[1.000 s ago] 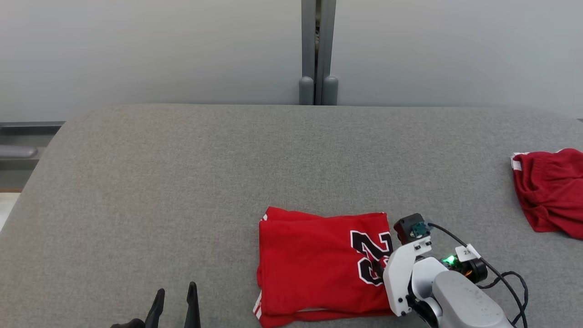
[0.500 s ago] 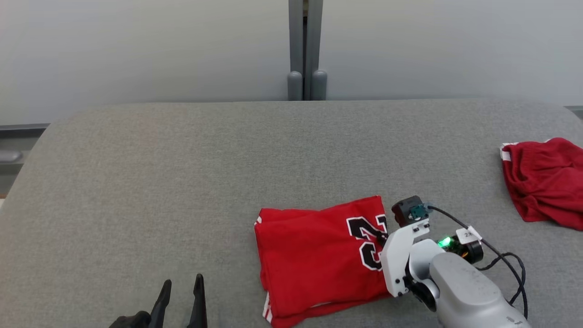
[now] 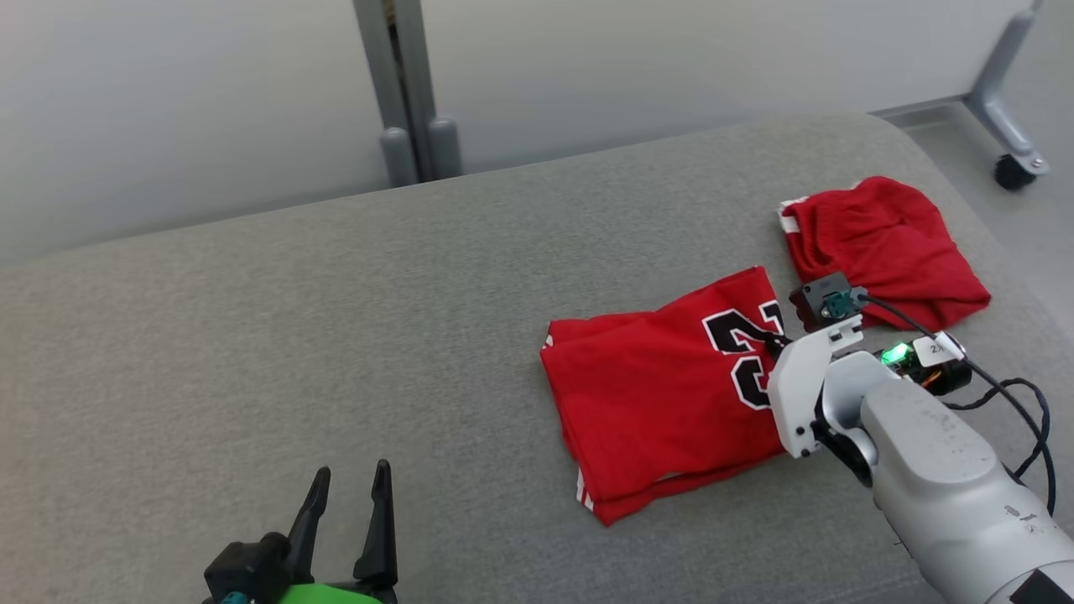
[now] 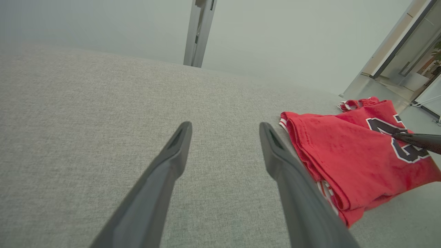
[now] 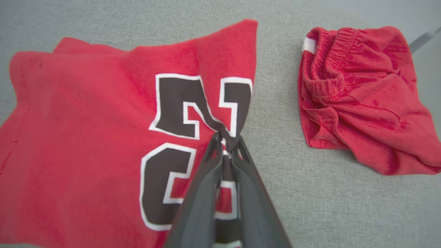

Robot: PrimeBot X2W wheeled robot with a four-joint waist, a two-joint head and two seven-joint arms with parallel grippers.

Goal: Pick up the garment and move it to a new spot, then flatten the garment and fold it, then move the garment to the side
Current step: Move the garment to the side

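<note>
Clamped on the numbered edge of the folded red jersey (image 5: 103,137), my right gripper (image 5: 225,141) pinches a tuck of cloth right at the black-and-white numeral, while my left gripper (image 4: 224,129) hangs with fingers spread wide above bare fabric, well apart from the work. By my reading the fold is done: the jersey lies in a flat, layered rectangle on the right half of the grey padded table (image 3: 294,335), and what remains is the last leg, shifting it aside and letting go. Crumpled red shorts (image 3: 881,243) sit just beside it, toward the table's right end. Behind runs a pale partition wall (image 3: 671,67) with a grey post (image 3: 403,92); a castered leg (image 3: 1013,172) stands on the floor at far right.
</note>
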